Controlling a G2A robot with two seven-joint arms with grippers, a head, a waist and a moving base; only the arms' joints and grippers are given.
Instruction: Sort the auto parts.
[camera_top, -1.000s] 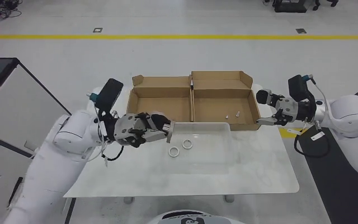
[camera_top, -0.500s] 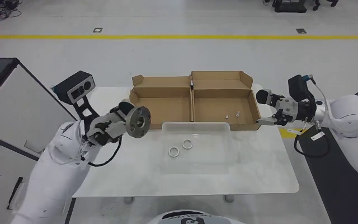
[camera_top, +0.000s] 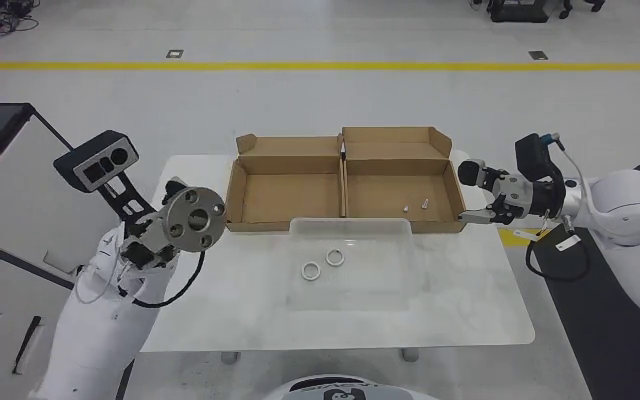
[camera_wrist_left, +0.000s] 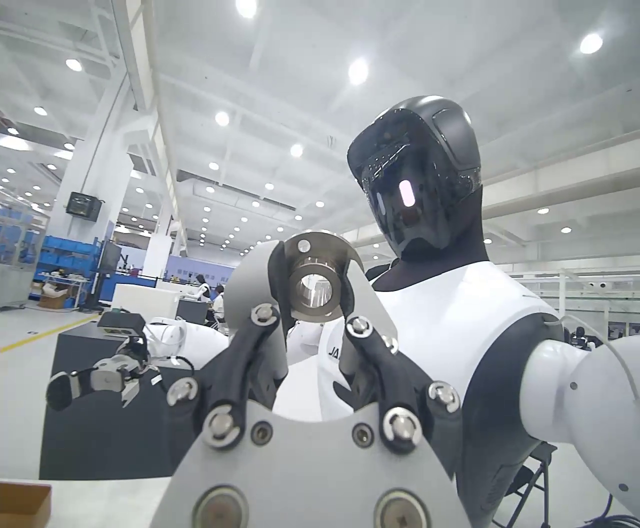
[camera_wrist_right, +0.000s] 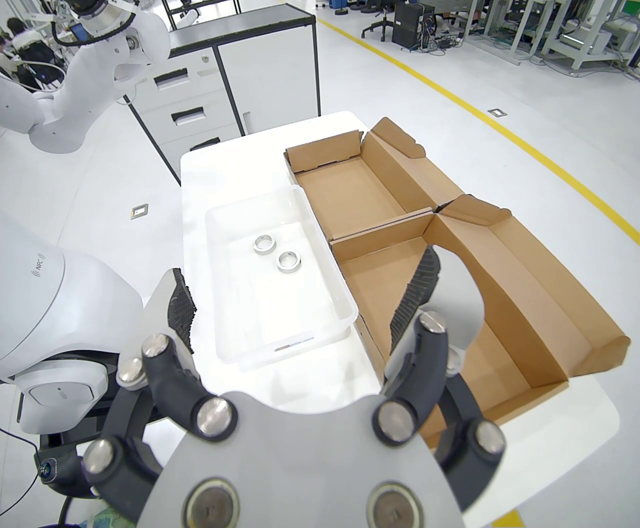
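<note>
Seeing a large factory hall. Glossy pale grey floor (camera_top: 320, 100), with a yellow line (camera_top: 300, 66) and small square floor markers (camera_top: 175, 53) past the white table (camera_top: 470, 300). Black-framed drawer cabinet (camera_wrist_right: 195, 115) beside the table. Workbenches (camera_wrist_right: 565, 35) and office chairs (camera_wrist_right: 380, 20) beyond the line. Overhead, round ceiling lights (camera_wrist_left: 358, 71). White column (camera_wrist_left: 95, 165) carrying a monitor (camera_wrist_left: 82, 205), blue racks (camera_wrist_left: 65, 250) behind.

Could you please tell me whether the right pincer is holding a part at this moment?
No, the right pincer is open, its fingers spread with nothing gripped between them.
</note>
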